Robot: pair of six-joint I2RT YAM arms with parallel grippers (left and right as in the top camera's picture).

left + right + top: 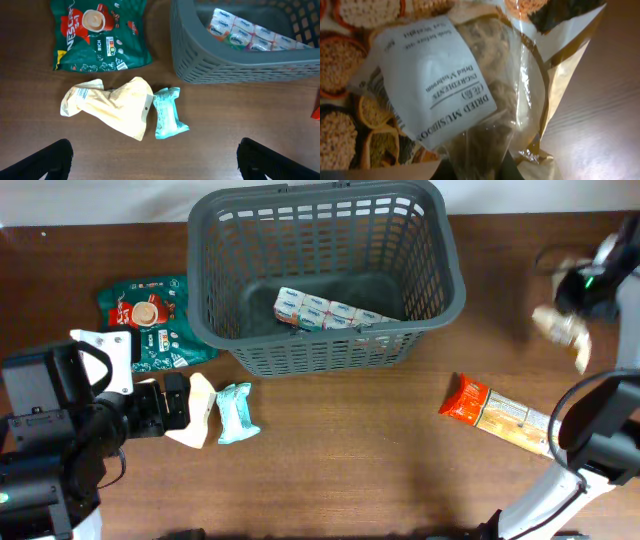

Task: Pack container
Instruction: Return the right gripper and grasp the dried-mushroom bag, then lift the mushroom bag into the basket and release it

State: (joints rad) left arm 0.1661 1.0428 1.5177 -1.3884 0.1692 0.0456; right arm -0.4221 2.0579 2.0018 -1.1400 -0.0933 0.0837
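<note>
The dark grey basket (440, 285) stands at the back middle of the table and holds a pack of small white cartons (325, 311). It also shows in the left wrist view (235, 62). My left gripper (176, 402) (155, 160) is open and empty, high above a cream packet (117, 107) and a teal packet (167, 114). My right gripper (577, 288) is at the far right, shut on a clear bag of dried mushrooms (465, 85), which hangs blurred below it in the overhead view (562, 328). Its fingertips (472, 170) are mostly hidden by the bag.
A green Nescafe packet (150, 320) (100, 35) lies left of the basket. An orange and beige snack packet (497, 413) lies on the table at the front right. The cream packet (197, 412) and teal packet (236, 412) lie in front of the basket's left corner.
</note>
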